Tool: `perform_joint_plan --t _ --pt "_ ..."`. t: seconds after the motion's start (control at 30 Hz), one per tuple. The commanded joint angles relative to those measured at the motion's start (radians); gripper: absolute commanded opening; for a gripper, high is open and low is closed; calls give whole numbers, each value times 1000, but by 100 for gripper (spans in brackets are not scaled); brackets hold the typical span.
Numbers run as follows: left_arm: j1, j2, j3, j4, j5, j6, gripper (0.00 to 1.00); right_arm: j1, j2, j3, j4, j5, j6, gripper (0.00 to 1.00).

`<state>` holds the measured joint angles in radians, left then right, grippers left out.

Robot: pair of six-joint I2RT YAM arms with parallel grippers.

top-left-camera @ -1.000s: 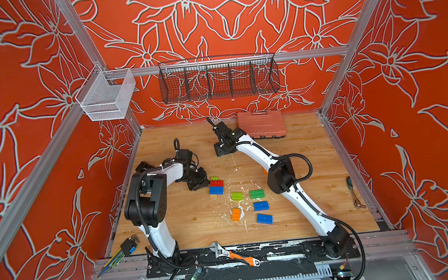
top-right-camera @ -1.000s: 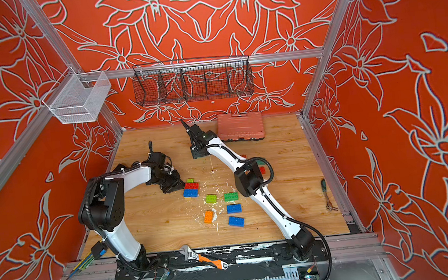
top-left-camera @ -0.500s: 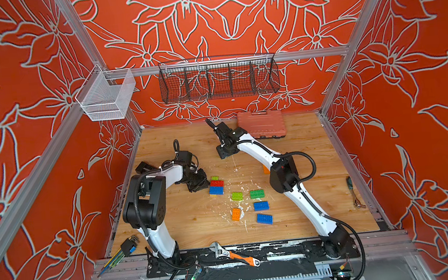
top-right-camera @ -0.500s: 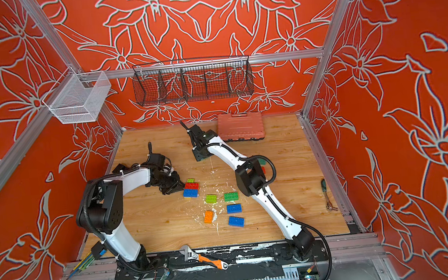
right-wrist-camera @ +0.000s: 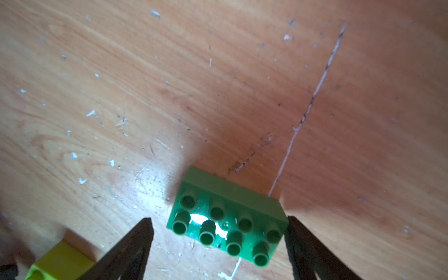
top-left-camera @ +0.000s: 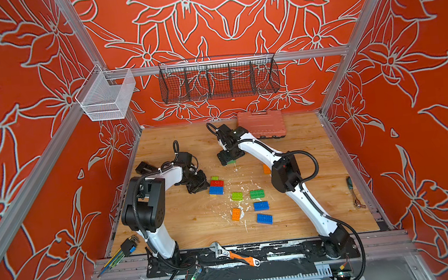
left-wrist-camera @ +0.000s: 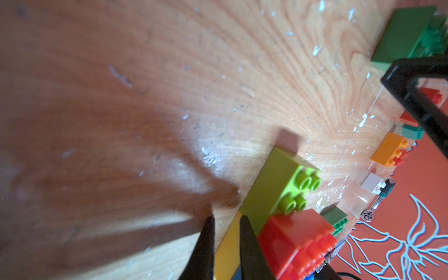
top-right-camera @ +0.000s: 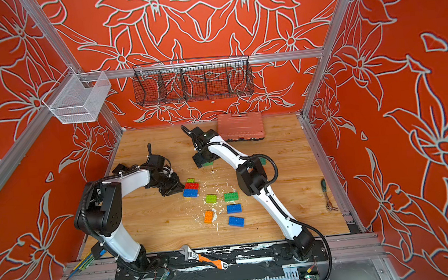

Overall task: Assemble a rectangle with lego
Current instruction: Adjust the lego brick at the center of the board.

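The wooden desk [top-left-camera: 302, 150] carries a salmon tool case [top-left-camera: 262, 124] at its far edge, well apart from the lego. The right gripper [right-wrist-camera: 218, 219] hangs low over the far centre. Its fingers are wide and straddle the length of a dark green 2x4 brick [right-wrist-camera: 232, 201] lying studs-up. 1 finger is at the brick's end and the other stands off it.

The left gripper [left-wrist-camera: 226, 218] sits just left of the started stack [top-left-camera: 216, 185] of lime, red, blue and yellow bricks. Its fingers are narrow, with a yellow edge showing between them; I cannot tell whether they grip it. 5 loose bricks [top-left-camera: 261, 205] lie near-right of the stack.

The step in hand looks like setting down and releasing the green brick. To do it well, free both fingers first so leaving does not skew the brick, then lift straight.
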<state>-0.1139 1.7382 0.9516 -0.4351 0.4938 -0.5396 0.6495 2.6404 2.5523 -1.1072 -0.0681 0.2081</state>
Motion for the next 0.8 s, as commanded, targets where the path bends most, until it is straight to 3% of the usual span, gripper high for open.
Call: perform_joint_plan --t 0.0,0.2,0.37,0.77 --pt "-18 -16 -38 -69 -33 -6 19 -3 -51 10 -18 -8 43 92" --pt "-75 -32 -66 -62 -26 -34 19 -4 -35 41 -83 37 102 92" --pt "-106 -42 -87 -46 -26 -56 20 6 -56 -19 -26 40 124 91" --pt "-112 -63 -117 -45 -47 -55 20 18 12 73 -28 45 173 85"
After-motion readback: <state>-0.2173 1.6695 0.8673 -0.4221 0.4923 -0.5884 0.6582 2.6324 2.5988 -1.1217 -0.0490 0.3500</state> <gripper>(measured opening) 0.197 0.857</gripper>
